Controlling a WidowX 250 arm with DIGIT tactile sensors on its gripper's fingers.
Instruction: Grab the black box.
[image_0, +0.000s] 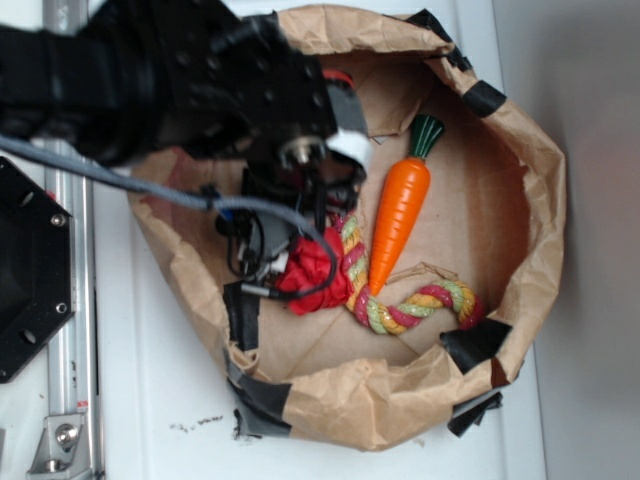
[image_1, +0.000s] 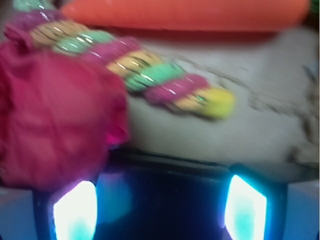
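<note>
Exterior view first: we see the robot arm (image_0: 170, 75) reaching from the upper left into a rolled-down brown paper bag (image_0: 520, 150) that lies on a white table (image_0: 140, 400). Black tape strips (image_0: 475, 340) patch the bag's rim. Inside the bag, an orange toy carrot (image_0: 398, 215) lies lengthwise, its green top toward the far rim, and a braided rope toy (image_0: 420, 303) curls just beside its tip. A red paper ball (image_0: 312, 270) sits against the rope's left end, partly under the arm's cables. The gripper (image_0: 262, 262) hangs low at the ball's left side, but here its jaws are hidden by wiring. A black hexagonal plate (image_0: 30, 270) with screws lies on the table at the left edge.

From the wrist view, blurred as it is, we make out two glowing fingertips (image_1: 75, 210) standing apart, with a dark glossy surface between them that is probably the black box (image_1: 165, 195). We cannot tell whether they touch it. The red ball crowds the left fingertip, with rope and carrot beyond.
</note>
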